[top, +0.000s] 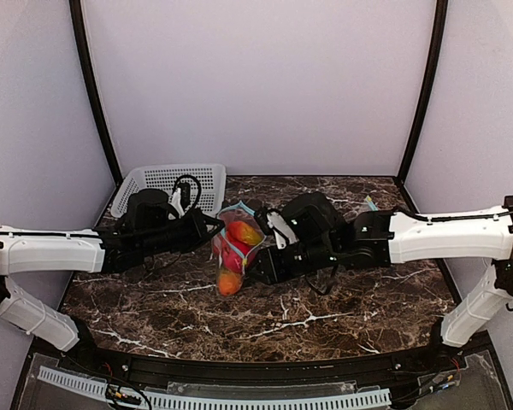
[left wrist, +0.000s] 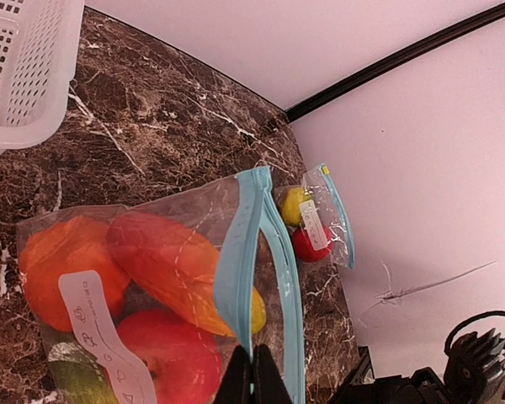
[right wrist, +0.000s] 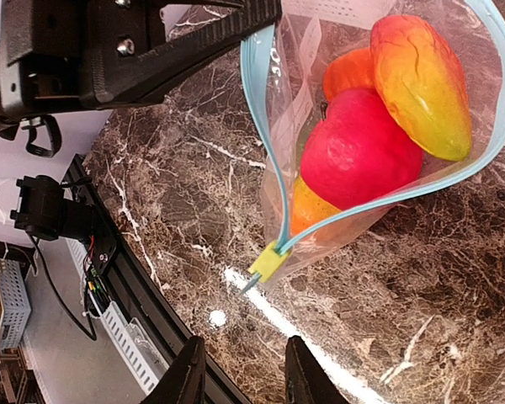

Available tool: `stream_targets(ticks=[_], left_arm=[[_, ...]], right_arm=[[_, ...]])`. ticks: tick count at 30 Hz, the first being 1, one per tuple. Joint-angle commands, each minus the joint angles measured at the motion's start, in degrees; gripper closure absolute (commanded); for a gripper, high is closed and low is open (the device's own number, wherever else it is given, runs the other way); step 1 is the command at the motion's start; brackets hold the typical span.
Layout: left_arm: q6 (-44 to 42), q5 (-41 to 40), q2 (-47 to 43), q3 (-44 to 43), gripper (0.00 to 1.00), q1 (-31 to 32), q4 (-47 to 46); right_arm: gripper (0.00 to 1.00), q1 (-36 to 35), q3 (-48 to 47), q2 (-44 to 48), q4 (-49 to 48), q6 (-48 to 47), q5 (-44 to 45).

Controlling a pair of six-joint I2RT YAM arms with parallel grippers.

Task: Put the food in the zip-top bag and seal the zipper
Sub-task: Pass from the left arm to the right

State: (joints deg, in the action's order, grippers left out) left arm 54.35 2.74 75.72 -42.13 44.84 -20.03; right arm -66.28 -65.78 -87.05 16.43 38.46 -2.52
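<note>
Basket point(top: 158, 181) behind L pincer point(left wrist: 252, 364) clamped on bag point(left wrist: 238, 248) rim, R pincer point(right wrist: 242, 355) apart

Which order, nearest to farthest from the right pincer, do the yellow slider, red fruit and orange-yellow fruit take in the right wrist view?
1. yellow slider, just ahead of the right pincer, at the zip-top bag corner.
2. red fruit, inside, centre.
3. orange-yellow fruit, upper right, beyond it.

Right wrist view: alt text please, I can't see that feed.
An open zip-top bag holding red, orange and yellow-orange fruit lies on the marble table, yellow slider at its near end. The left gripper pinches the bag's rim; the right gripper hovers open and empty below.
</note>
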Motion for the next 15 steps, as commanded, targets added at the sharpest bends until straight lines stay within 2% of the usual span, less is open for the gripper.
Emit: stream_targets(ticks=[1, 10, 15], left_arm=[[0.1, -0.9, -2.3, 1.0, 0.99, -0.1, -1.4], [0.1, -1.0, -2.2, 1.1, 0.99, -0.1, -1.5], [0.0, -1.1, -2.2, 1.1, 0.99, -0.1, -1.4]], right_arm=[[0.69, -0.5, -3.1, -2.9, -3.0, 1.2, 0.6], [0.67, -0.9, -5.9, -6.6, -2.1, 1.2, 1.4], [0.73, -1.0, -7.4, -8.6, -1.4, 1.3, 1.4]])
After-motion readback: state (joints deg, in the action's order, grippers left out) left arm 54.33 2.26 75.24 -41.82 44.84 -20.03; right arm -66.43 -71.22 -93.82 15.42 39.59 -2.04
